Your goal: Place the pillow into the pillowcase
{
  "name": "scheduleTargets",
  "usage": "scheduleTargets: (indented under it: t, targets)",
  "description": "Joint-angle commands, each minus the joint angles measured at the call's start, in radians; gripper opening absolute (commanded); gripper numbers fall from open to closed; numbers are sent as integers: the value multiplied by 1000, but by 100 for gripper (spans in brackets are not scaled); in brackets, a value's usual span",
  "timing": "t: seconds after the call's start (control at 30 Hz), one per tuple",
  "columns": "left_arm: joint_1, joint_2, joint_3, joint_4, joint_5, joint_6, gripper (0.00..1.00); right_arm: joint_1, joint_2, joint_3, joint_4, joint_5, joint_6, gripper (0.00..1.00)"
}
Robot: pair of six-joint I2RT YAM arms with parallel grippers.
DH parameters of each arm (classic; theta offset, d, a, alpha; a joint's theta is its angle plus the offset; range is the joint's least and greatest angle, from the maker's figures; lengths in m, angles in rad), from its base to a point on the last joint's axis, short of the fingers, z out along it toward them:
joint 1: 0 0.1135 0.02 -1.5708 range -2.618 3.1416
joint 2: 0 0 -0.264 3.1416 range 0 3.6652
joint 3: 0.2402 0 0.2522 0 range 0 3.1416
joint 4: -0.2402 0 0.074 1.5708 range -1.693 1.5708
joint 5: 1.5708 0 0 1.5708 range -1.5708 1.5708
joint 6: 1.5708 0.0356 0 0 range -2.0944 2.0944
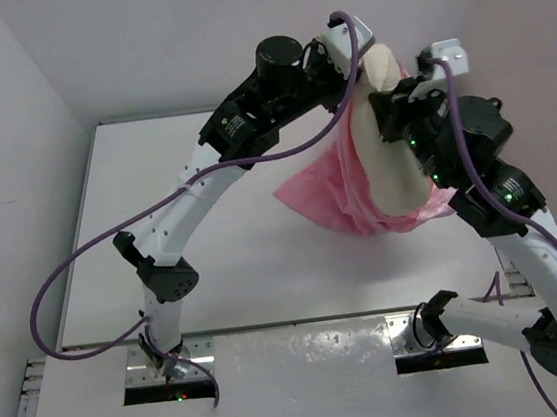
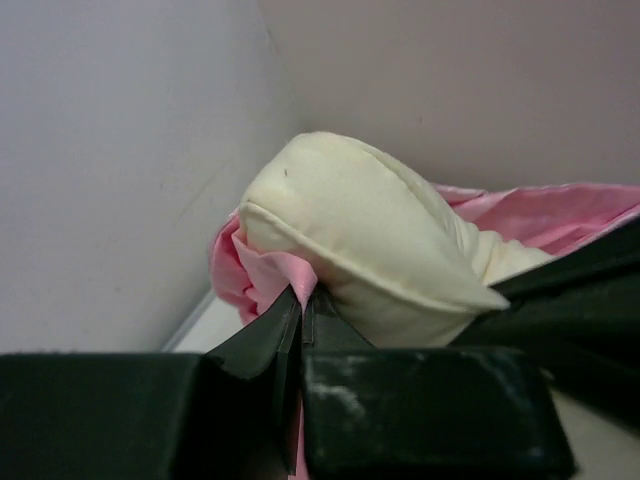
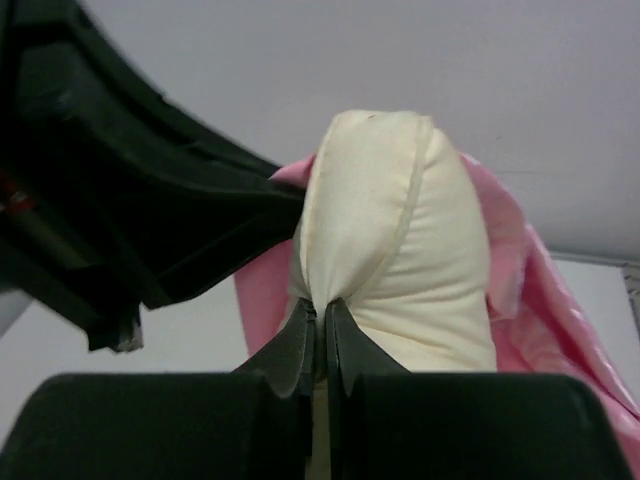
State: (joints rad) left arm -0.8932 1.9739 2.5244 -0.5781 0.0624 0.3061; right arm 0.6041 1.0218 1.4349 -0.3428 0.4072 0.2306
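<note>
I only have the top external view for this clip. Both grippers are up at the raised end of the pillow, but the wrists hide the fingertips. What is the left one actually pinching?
Observer: In the left wrist view, the left gripper is shut on a fold of the pink pillowcase, right beside the pillow and not on the cushion itself.
Operator: And the right one?
Observer: The right wrist view shows the right gripper shut on the pillow's cream fabric, where a stitched seam runs down into its grip. Pink hangs on either side, but none shows in the grip.
</note>
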Motion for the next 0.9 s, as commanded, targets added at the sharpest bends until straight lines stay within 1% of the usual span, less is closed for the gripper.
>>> scheduleTargets:
  t: [0.0, 0.03, 0.07, 0.2, 0.27, 0.3, 0.33, 0.37, 0.4, 0.43, 0.47, 0.5, 0.53, 0.57, 0.6, 0.63, 0.7, 0.77, 0.8, 0.83, 0.87]
  targets:
    - [55, -128, -116, -23, 102, -56, 0, 66, 138, -37, -57, -211, -5, 0]
    - [56, -145, -116, -31, 102, -58, 0, 75, 138, -37, -58, -211, -5, 0]
    - [81, -161, -159, -35, 105, -61, 0, 80, 161, -51, -50, -232, 13, 0]
    - [109, -222, -222, -60, 114, -61, 0, 88, 173, -100, 48, -263, 59, 0]
    - [125, -234, -242, -71, 117, -71, 0, 86, 179, -87, 41, -260, 71, 0]
    - [132, -239, -248, -72, 119, -78, 0, 83, 195, -74, 3, -254, 78, 7]
    - [149, -242, -253, -74, 123, -93, 0, 83, 202, -56, -22, -234, 85, 19]
    - [158, -244, -260, -72, 123, -102, 0, 80, 216, -33, -50, -231, 93, 40]
    - [168, -245, -262, -71, 120, -128, 0, 72, 218, -27, -97, -229, 96, 57]
    - [180, -244, -263, -71, 105, -145, 0, 66, 215, -27, -113, -229, 105, 71]
    - [186, -241, -262, -71, 90, -160, 0, 62, 210, -33, -123, -231, 111, 82]
    - [186, -239, -256, -72, 44, -194, 0, 48, 180, -47, -134, -226, 124, 90]
    - [186, -233, -240, -78, -8, -217, 0, 30, 128, -101, -124, -210, 177, 99]
    - [185, -231, -233, -83, -38, -225, 0, 22, 98, -123, -114, -208, 196, 99]
    - [180, -225, -224, -89, -56, -237, 0, 2, 33, -143, -95, -205, 211, 99]
    - [181, -224, -217, -91, -115, -240, 0, -3, -3, -158, -88, -200, 232, 99]
    - [180, -222, -217, -97, -159, -245, 0, -15, -67, -186, -87, -162, 251, 99]
    - [180, -224, -214, -103, -190, -252, 0, -17, -143, -188, -116, -93, 276, 99]
    - [178, -222, -213, -108, -193, -262, 0, -17, -163, -185, -169, -70, 285, 97]
    - [177, -224, -205, -115, -194, -268, 0, -17, -190, -182, -198, -52, 308, 81]
    - [175, -222, -202, -120, -194, -271, 0, -17, -203, -182, -229, -27, 320, 69]
